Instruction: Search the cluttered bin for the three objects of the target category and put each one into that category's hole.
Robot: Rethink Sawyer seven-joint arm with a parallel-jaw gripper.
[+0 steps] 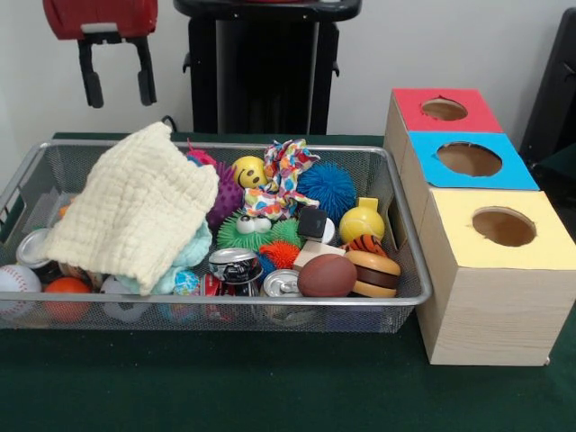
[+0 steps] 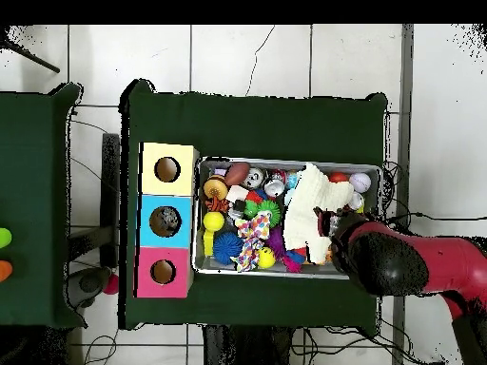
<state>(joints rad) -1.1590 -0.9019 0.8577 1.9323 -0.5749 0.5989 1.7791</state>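
A wire mesh bin holds mixed toys. A pale yellow cloth covers its left part in the front view. Showing beside it are a baseball, an orange ball, drink cans, a brown football, a toy burger, a yellow ball, a blue spiky ball and a patterned rag. My gripper hangs open and empty above the bin's far left corner, over the cloth. From overhead my red arm hides that end of the bin.
Three wooden boxes with round holes stand in a row against the bin's right end in the front view: red top, blue top, yellow top. A second green table lies left in the overhead view.
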